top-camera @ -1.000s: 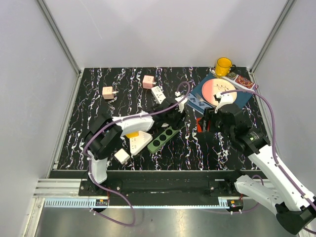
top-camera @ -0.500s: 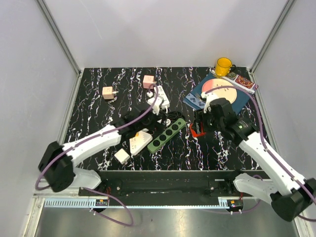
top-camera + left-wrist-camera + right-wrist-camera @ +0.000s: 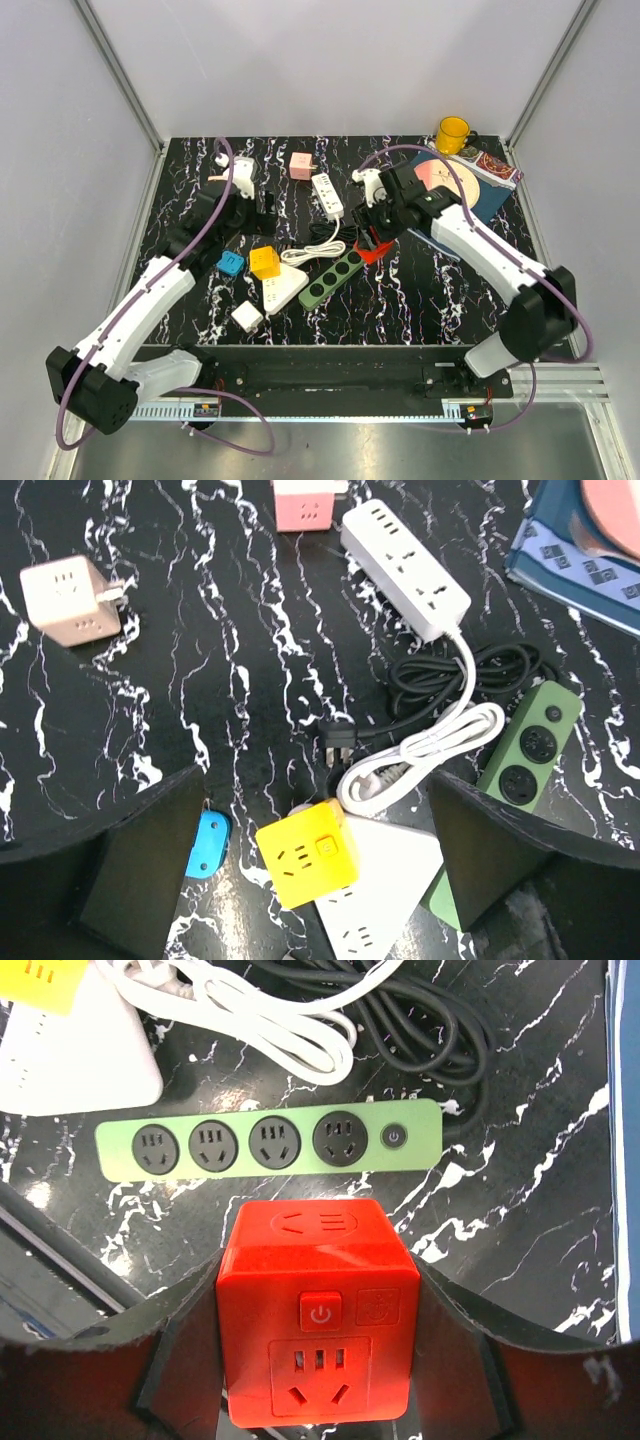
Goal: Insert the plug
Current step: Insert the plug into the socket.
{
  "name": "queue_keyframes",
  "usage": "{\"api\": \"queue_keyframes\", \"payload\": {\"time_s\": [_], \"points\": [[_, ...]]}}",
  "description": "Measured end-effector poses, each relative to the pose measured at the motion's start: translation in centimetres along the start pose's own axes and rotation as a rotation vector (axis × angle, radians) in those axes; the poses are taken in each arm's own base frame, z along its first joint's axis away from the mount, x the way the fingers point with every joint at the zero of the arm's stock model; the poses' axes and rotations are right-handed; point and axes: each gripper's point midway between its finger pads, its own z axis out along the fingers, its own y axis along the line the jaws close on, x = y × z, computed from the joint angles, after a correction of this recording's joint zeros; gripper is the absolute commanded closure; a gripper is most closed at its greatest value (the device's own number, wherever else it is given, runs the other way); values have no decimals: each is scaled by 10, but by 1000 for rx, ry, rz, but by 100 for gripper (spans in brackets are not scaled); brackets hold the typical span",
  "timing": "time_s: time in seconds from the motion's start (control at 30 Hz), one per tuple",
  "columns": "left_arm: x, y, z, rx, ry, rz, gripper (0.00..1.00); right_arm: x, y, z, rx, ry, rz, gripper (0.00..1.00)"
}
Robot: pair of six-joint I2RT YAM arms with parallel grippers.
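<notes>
Right tool (image 3: 320, 1375) clamps red plastic cube adapter (image 3: 318, 1250), bottom centre; green plastic power strip (image 3: 265, 1146) just above. Left tool (image 3: 305, 865) wide open, empty.

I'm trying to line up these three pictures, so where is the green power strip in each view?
Top external: the green power strip lies slanted mid-table, just below and left of the red cube.
Left wrist: at the right edge, its lower end hidden.
Right wrist: across the upper middle, above the red cube.
Shared landmark: the white cord beside the strip.
</notes>
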Motion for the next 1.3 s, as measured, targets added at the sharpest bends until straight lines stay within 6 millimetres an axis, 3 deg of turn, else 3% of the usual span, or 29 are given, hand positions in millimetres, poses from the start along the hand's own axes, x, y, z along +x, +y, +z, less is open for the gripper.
{"api": "queue_keyframes", "payload": {"time_s": [0.23, 0.43, 0.8, 1.07, 1.3], "points": [[24, 32, 3, -74, 49, -71, 1, 4, -4, 39, -54, 71, -95, 100], [22, 40, -5, -116, 30, -62, 1, 7, -8, 63, -69, 91, -127, 100], [22, 55, -10, -196, 18, -30, 1, -3, -11, 75, -66, 50, -149, 100], [20, 59, -12, -220, 12, -24, 1, 12, -11, 98, -71, 110, -154, 100], [22, 61, -12, -230, 15, -19, 1, 9, -8, 101, -68, 101, -166, 100]]}}
